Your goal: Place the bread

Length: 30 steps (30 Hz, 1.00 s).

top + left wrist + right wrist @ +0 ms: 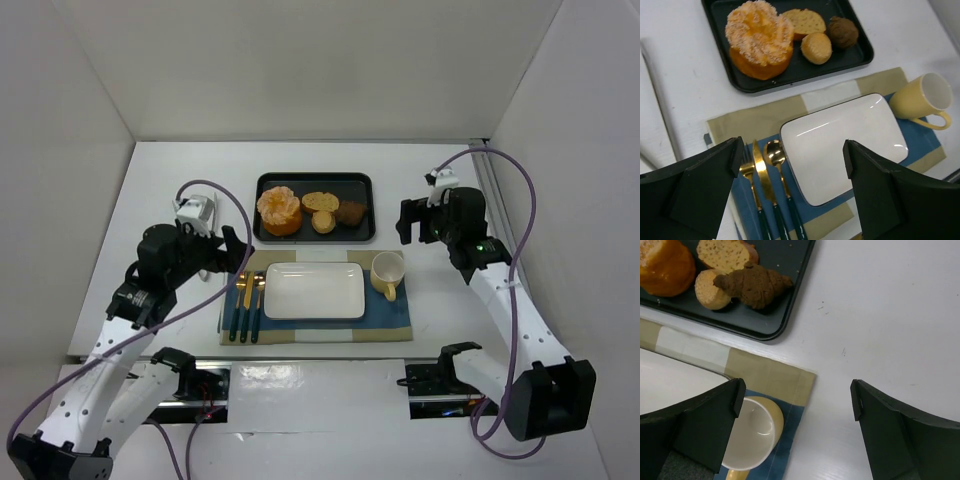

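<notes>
Left gripper [792, 155] gaping, empty, above cutlery [765, 165]; nearer bread [759, 40] than right gripper [412, 222], likewise gaping, empty.
Beyond plate [840, 135], sits at left end of tray [790, 82], just ahead of left fingers; round, so no long axis to match.

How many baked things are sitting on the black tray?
4: the big orange bun at the left end, a tan slice beside it, a small round roll in front, a dark brown chunk rightmost. None seem hidden.
</notes>
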{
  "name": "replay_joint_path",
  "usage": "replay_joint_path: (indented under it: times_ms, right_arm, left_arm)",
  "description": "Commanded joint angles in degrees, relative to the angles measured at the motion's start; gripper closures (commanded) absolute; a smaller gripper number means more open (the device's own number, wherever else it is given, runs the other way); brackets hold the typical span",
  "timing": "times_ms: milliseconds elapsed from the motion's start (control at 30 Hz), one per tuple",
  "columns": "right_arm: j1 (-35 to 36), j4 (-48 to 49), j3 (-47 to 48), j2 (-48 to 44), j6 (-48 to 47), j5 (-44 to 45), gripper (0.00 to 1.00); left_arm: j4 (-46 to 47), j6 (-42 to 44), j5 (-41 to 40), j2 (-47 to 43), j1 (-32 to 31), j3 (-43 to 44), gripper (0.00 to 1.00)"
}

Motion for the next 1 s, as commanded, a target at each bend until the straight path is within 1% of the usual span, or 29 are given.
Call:
replay_joint_path:
  times_ms: [0, 33, 67, 133, 167, 200, 233, 267, 300, 333, 367, 400, 433, 467, 500, 533, 567, 600, 633, 667, 733, 867, 967]
  right_arm:
    - [-0.3, 6.0, 0.2, -3.8, 1.0, 0.0, 0.0]
    - [-0.3, 6.8, -0.5, -4.5, -0.6, -1.9, 0.0]
    - [-0.3, 5.6, -0.5, -4.5, -2.6, -4.9, 0.0]
    - [-0.3, 4.8, -1.2, -4.5, -6.9, -7.8, 0.0]
    - [-0.3, 5.4, -1.2, -3.7, -6.9, -7.2, 0.05]
    - [-0.3, 5.4, -1.2, -3.0, -8.3, -7.2, 0.14]
    - [-0.3, 5.4, -0.5, -2.4, -8.4, -7.2, 0.32]
    - [-0.3, 4.9, -0.5, -1.2, -8.4, -7.2, 0.82]
    - [-0.3, 4.9, 0.5, -1.2, -7.8, -6.7, 1.0]
    - [-0.3, 4.9, 0.5, -1.2, -7.8, -7.5, 1.0]
    - [-0.3, 4.9, 1.1, -1.2, -7.8, -9.2, 1.0]
    - [0.2, 3.6, 1.6, -1.2, -7.8, -10.1, 0.76]
    - [0.3, 2.9, 1.6, -1.2, -8.5, -10.8, 0.04]
    - [1.0, 2.9, 1.6, -1.8, -9.2, -12.0, 0.08]
    - [1.7, 2.4, 1.6, -3.2, -10.2, -12.7, 0.39]
    - [1.7, 2.4, 1.1, -4.2, -10.2, -12.0, 0.87]
    - [2.4, 2.4, 0.2, -5.3, -9.5, -10.8, 1.0]
    - [2.4, 2.4, 0.2, -7.3, -9.5, -10.8, 0.86]
    - [2.4, 2.4, -0.6, -8.0, -9.5, -10.8, 0.45]
    - [2.4, 2.4, -0.6, -8.0, -9.5, -11.3, 0.01]
    - [3.0, -0.4, -0.6, -8.0, -10.1, -11.9, 0.01]
    - [3.0, -0.4, -0.7, -8.0, -10.1, -11.9, 0.01]
    - [3.0, -0.4, -0.7, -8.5, -10.1, -11.9, 0.01]
  left_arm:
    - [-0.1, 1.6, -8.4, -0.6, -0.9, 1.1, 0.0]
    - [-0.1, 1.6, -10.2, 0.0, -1.7, 1.1, 0.0]
    - [-0.6, 1.6, -11.3, 0.8, -1.7, 1.1, 0.0]
    - [-1.9, 1.6, -14.3, 2.5, -2.3, 2.1, 0.0]
    - [-1.9, 1.6, -15.1, 4.0, -2.3, 2.6, 0.0]
    - [-2.6, 1.0, -17.0, 5.1, -2.3, 2.6, 0.0]
    - [-2.6, 1.0, -17.9, 5.1, -2.3, 2.6, 0.0]
    - [-2.6, 1.0, -18.7, 5.7, -2.3, 2.6, 0.0]
    - [-2.6, 1.0, -19.3, 5.7, -2.3, 2.6, 0.0]
    - [-2.6, 0.4, -20.5, 6.4, -2.3, 2.6, 0.0]
    - [-2.6, 0.4, -21.2, 6.9, -2.3, 2.6, 0.0]
    - [-2.6, 0.4, -21.7, 7.8, -1.6, 2.6, 0.0]
    - [-3.1, 0.4, -22.7, 8.4, -1.6, 2.6, 0.0]
    - [-3.1, 0.4, -23.3, 9.1, -1.0, 2.6, 0.0]
    - [-3.1, 0.4, -23.8, 10.7, -0.4, 2.6, 0.0]
    - [-3.7, 0.4, -24.5, 11.7, -0.4, 3.1, 0.0]
    - [-3.7, 0.4, -25.4, 12.9, 0.5, 3.1, 0.0]
    - [-3.7, 0.4, -25.9, 14.4, 1.9, 3.7, 0.0]
    - [-4.2, -0.1, -25.9, 17.6, 2.9, 4.2, 0.0]
    - [-4.2, -0.1, -25.9, 19.3, 3.9, 4.9, 0.0]
    - [-4.8, -0.1, -27.1, 22.8, 5.0, 7.2, 0.0]
    - [-4.8, -0.1, -32.3, 31.6, 6.1, 9.2, 0.0]
    - [-4.9, -0.1, -33.7, 34.8, 6.9, 10.0, 0.0]
